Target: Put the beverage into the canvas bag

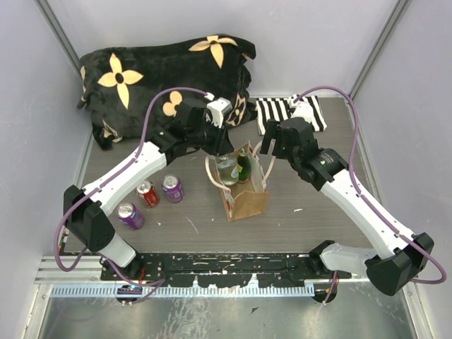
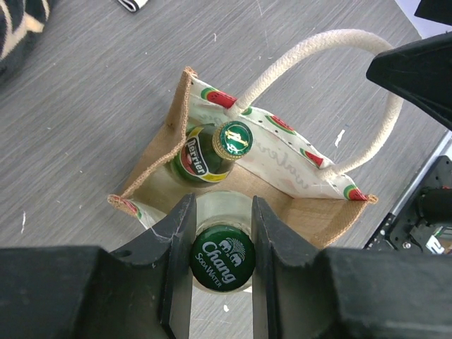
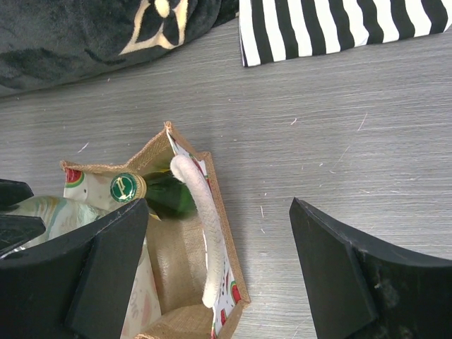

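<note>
From above, the canvas bag (image 1: 248,199) stands on the table (image 1: 325,226) at the centre of the frame. The left claw (image 1: 224,150) sits over its left half, gripping a clear Chang soda water bottle (image 1: 227,169) whose body is down in the bag's mouth. A green Perrier bottle (image 1: 244,166) stands beside it inside the bag. The right claw (image 1: 271,151) hangs at the bag's right edge. Three drink cans (image 1: 147,193) stand at the left. A black plush with yellow flowers (image 1: 162,70) and a striped cloth (image 1: 289,113) lie at the top.

In the left wrist view, the left claw (image 2: 222,206) is clamped on the neck of the Chang soda water bottle (image 2: 223,257), just under its green cap. The Perrier bottle (image 2: 212,152) touches it above. The bag's cream rope handle (image 2: 353,42) arches at upper right.

In the right wrist view, the right claw (image 3: 217,206) is spread wide, holding nothing, one finger (image 3: 106,254) over the canvas bag (image 3: 176,258), the other over bare table (image 3: 353,127).
</note>
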`<state>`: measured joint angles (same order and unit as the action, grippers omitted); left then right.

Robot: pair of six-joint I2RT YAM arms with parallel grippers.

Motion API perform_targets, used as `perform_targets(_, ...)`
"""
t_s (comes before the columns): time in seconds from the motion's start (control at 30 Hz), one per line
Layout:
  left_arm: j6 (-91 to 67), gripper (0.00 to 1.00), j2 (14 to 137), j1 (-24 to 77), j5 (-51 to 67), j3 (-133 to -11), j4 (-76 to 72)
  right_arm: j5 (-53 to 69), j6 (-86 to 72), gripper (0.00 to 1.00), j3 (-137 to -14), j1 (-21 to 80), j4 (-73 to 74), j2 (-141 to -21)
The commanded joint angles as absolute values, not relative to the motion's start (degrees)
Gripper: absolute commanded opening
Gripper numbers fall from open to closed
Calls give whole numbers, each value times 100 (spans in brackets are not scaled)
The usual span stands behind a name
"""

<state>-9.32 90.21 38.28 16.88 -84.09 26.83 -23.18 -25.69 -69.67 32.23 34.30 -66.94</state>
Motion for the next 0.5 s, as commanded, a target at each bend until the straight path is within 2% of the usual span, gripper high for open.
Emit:
perform_targets(0.0,-686,0,8973,3970,1401,-8439,1836,-2492,-2644,87,-6972,3206,3222,-6443)
perform_targets(0.47,-71,0,9164,4637,-293,-7532,828,-2592,-2688,87,-6875,3199,3364,-6192)
